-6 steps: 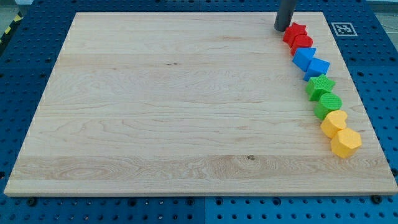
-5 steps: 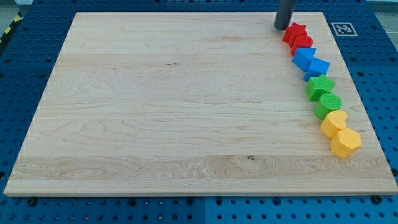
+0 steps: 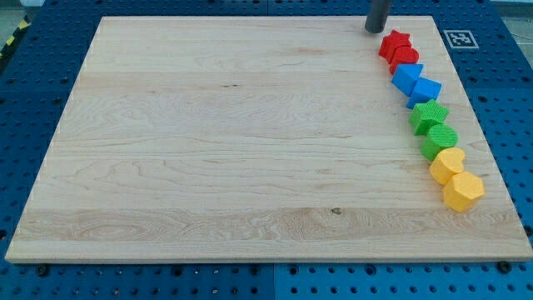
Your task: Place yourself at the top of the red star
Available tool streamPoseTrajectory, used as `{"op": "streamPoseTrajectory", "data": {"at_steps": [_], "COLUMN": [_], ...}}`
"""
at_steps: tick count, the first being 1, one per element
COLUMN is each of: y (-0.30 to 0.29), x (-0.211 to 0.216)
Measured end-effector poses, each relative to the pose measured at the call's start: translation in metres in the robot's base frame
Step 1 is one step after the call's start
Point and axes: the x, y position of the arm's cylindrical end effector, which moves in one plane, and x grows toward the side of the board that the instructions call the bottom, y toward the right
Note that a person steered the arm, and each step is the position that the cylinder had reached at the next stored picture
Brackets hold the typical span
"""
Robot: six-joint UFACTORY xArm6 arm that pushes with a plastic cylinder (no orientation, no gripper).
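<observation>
The red star (image 3: 396, 41) lies near the top right corner of the wooden board (image 3: 250, 142), at the head of a curved row of blocks. My tip (image 3: 376, 31) stands just to the upper left of the star, a small gap apart from it, close to the board's top edge. The rod runs up out of the view's top.
Below the star, touching in a row down the right side: a red block (image 3: 405, 57), two blue blocks (image 3: 407, 77) (image 3: 425, 88), a green star (image 3: 430, 115), a green round block (image 3: 440, 140), a yellow heart (image 3: 448, 163), a yellow hexagon (image 3: 463, 192). A marker tag (image 3: 457, 37) is at the corner.
My tip has moved a little up and to the left, away from the red star's upper left side. The blocks have not moved.
</observation>
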Motion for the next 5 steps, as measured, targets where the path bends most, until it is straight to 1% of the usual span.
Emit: {"op": "streamPoseTrajectory", "data": {"at_steps": [5], "y": [0.0], "x": [-0.02]}}
